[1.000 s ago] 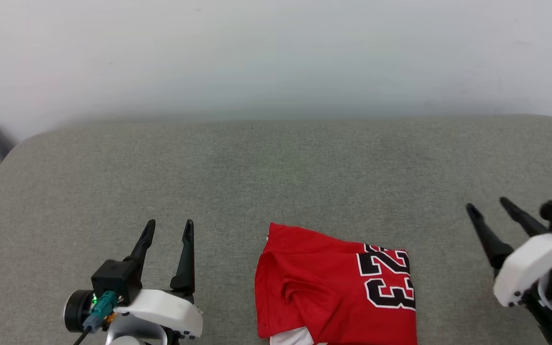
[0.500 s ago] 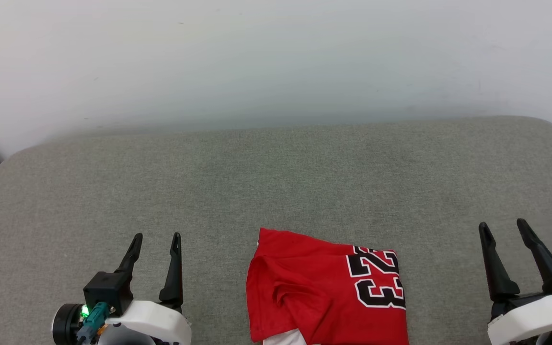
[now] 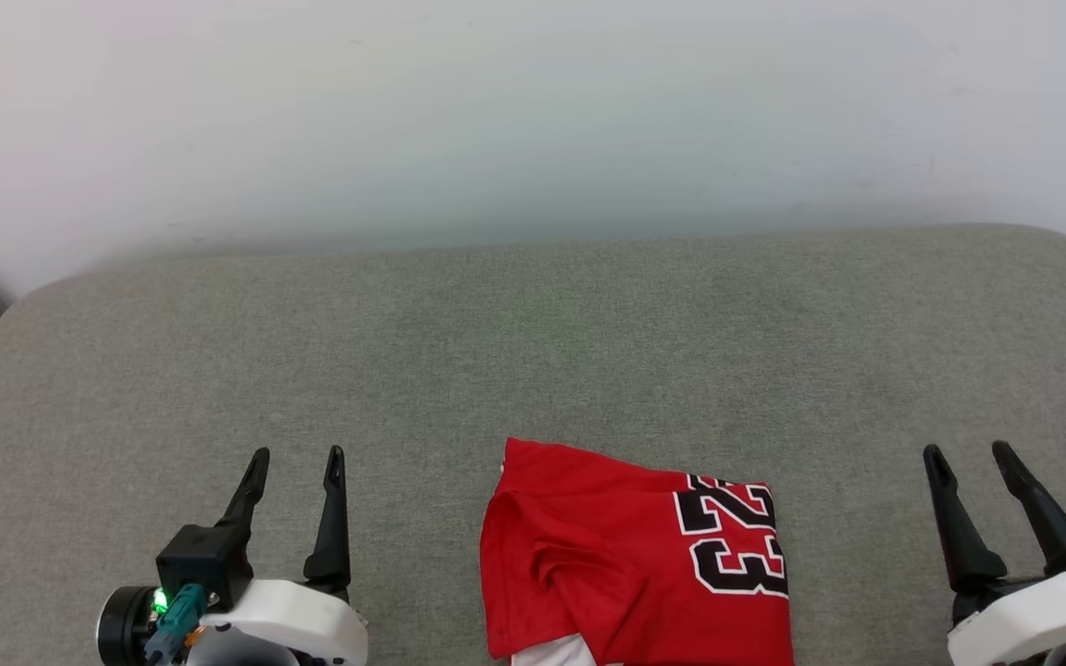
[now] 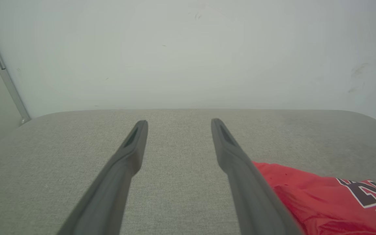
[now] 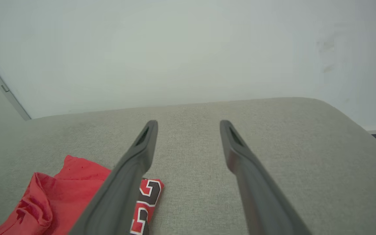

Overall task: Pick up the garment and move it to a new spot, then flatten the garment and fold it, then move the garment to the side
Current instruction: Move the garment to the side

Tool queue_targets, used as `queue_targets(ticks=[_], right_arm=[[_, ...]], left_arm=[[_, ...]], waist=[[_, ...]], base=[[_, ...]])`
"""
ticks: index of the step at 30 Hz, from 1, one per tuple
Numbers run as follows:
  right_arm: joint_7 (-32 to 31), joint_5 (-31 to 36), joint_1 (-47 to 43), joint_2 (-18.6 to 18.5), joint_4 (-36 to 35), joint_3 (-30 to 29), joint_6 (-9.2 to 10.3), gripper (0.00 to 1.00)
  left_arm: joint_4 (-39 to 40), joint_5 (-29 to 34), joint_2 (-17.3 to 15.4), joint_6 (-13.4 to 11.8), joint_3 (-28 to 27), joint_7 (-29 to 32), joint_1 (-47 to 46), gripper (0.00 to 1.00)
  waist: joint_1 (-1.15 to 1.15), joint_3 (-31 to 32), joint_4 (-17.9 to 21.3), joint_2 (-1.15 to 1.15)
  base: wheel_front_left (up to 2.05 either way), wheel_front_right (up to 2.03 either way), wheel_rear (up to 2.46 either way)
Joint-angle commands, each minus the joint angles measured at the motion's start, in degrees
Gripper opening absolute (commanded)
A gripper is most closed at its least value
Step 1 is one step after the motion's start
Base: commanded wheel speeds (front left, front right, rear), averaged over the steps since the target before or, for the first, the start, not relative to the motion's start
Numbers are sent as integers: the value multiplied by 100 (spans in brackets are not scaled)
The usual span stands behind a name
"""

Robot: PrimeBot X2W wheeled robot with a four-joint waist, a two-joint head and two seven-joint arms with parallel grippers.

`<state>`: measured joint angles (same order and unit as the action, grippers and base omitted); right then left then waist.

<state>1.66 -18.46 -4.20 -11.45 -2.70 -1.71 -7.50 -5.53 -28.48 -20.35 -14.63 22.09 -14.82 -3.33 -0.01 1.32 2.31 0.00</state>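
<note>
While garment [image 3: 588, 555] is cut off below | left fingers [image 3: 333, 509] apart | right fingers [image 3: 951, 509] apart

I am looking down on a padded surface [image 3: 533, 351] covered in grey-green woven fabric, and its two far corners are curving away in soft, rounded shoulders. A red jersey T-shirt [image 3: 607, 564] is lying folded directly on it, at the near edge and slightly right of the middle, with the fabric around it lying smooth. The shirt's black, white-outlined 23 is facing up on its right half, turned sideways, while its left half is bunching into a soft crease and a strip of white is showing at its near edge.
</note>
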Motion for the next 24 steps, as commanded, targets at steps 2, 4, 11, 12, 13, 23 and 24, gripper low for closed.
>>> queue_targets(ticks=[2, 4, 11, 12, 13, 23, 24], right_arm=[[-284, -288, -74, -4, 150, -201, 2, 100], [-713, -664, 4, -103, 363, -461, 2, 100], [-2262, -1984, 457, -749, 1327, -1415, -2, 100], [-2499, -2110, 518, -826, 1466, -1474, -4, 100], [-2797, -2236, 557, -900, 1628, -1525, -3, 100], [-5307, -3599, 1240, -16, 2599, -1457, 2, 100], [-5444, -3748, 1279, 156, 2659, -1444, 2, 100]], left_arm=[[45, 10, 21, -46, -26, -26, 42, 100], [81, 17, 17, -58, -63, -29, 39, 100], [216, 66, 99, -41, -163, -40, -115, 100], [231, 76, 116, -40, -176, -40, -138, 100], [244, 95, 125, -28, -184, -42, -158, 100], [414, 313, 275, 52, -191, -39, -366, 100], [414, 318, 289, 70, -193, -40, -391, 100]], waist=[[1, -21, -13, 0], [1, -57, -24, 0], [1, -328, -260, 0], [1, -376, -300, 0], [1, -428, -344, 0], [1, -837, -694, 0], [1, -867, -715, 0]], base=[[0, 0, 0], [0, 0, 0], [0, 0, 0], [0, 0, 0], [0, 0, 0], [0, 0, 0], [0, 0, 0]])
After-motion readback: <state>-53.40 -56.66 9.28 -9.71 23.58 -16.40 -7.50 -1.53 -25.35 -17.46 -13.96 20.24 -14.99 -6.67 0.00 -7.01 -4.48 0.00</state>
